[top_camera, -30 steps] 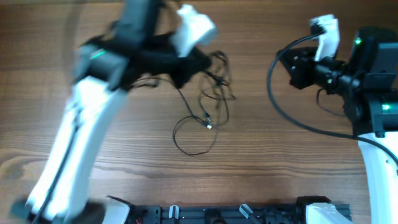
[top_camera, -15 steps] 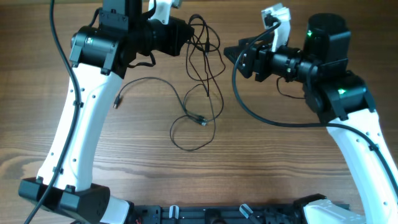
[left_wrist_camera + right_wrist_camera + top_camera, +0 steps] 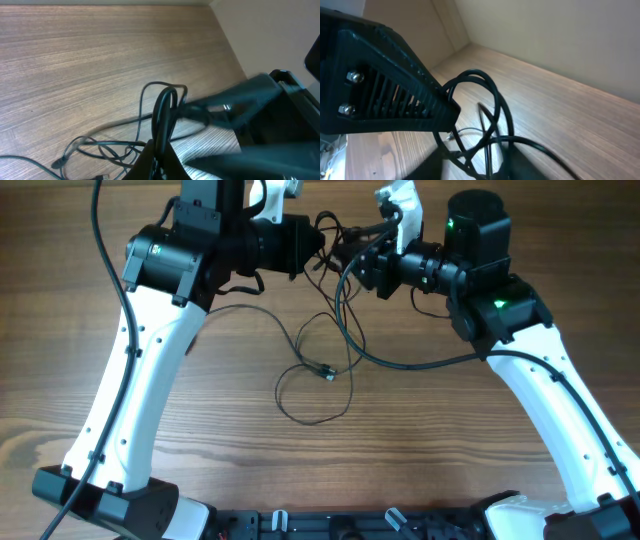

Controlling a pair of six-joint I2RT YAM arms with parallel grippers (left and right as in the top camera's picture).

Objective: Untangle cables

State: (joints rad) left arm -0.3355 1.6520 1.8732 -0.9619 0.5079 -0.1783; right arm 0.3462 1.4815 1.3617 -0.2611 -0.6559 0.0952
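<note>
While my left claw (image 3: 312, 248) stays clamped on the thin black tangled cables (image 3: 325, 373), whose loops trail onto the wooden table (image 3: 450, 445), my right claw (image 3: 352, 268) has swung in beside it. I cannot tell its grip. Pulling the strands apart looks next.

A brown wood-grain surface (image 3: 420, 465) fills the overhead view; a plain pale beige wall (image 3: 555, 35) shows only in the wrist views.
</note>
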